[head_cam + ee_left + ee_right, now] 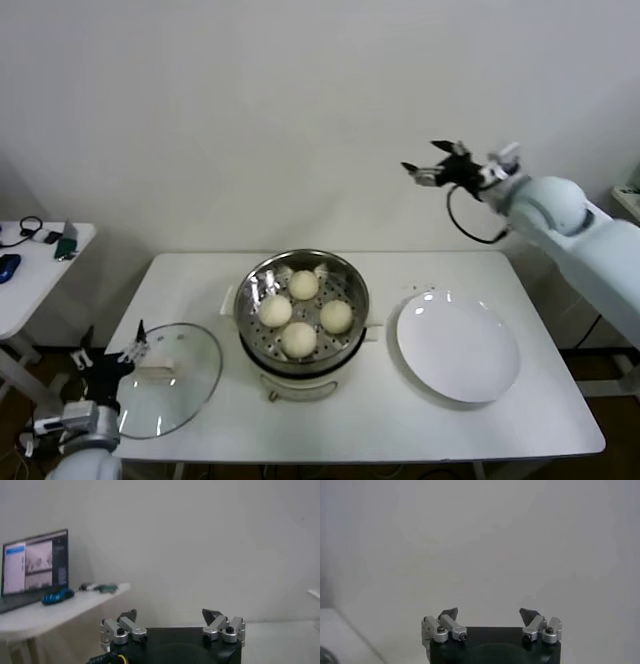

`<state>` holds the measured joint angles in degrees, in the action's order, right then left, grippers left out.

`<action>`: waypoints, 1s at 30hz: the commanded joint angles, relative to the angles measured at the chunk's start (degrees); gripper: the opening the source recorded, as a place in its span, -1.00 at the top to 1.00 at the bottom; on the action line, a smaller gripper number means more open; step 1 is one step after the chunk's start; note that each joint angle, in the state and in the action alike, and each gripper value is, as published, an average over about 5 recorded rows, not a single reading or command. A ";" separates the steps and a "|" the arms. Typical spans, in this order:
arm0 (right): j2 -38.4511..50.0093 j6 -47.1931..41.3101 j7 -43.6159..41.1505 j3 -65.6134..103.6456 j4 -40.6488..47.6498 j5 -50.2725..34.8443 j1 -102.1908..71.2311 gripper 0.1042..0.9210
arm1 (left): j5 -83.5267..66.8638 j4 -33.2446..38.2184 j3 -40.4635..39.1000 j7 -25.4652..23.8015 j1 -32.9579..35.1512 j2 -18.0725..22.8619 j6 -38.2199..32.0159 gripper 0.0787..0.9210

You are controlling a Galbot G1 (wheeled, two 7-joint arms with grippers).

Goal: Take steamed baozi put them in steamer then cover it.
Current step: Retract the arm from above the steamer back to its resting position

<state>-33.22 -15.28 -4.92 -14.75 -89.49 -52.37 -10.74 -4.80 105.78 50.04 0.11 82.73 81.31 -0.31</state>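
Head view: we stand at a white table [520, 400] with all four steamed baozi [300, 312] already sitting in the steamer [301, 305] at its middle, while the cover [165, 378] lies flat on the tabletop to the steamer's left, apart from it, cream handle up. The white plate [458, 346] on the steamer's right is bare.

Our left gripper [108, 362] waits low at the table's near-left corner, just beside the cover's outer edge. Its fingers are spread apart and hold nothing, as the left wrist view also shows [172, 616]. Our right gripper [436, 165] hangs high over the table's far right side, well apart from everything on it, its fingers likewise spread and empty, confirmed in the right wrist view [489, 613].

We judge the loading done and the covering not yet begun. The relation that matters now is plain: the cover lies immediately to the right of our left gripper, between it and the steamer, so the left arm is by far the nearer one. The handle [160, 371] is a short flat bar whose long axis seems to run roughly left to right in the head view, so a grasp would likely need the fingers set across that line. A laptop and small items on a side table [55, 611] show beyond the left wrist.
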 commanded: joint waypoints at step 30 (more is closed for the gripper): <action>-34.24 31.61 1.54 55.63 -11.75 25.59 -85.48 -0.76 | 73.32 -4.96 2.76 26.45 14.49 -11.00 -0.85 -0.77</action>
<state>-59.04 11.79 -5.46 41.93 -101.11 -32.17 -90.19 37.88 101.49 52.45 16.19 91.75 69.26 -6.87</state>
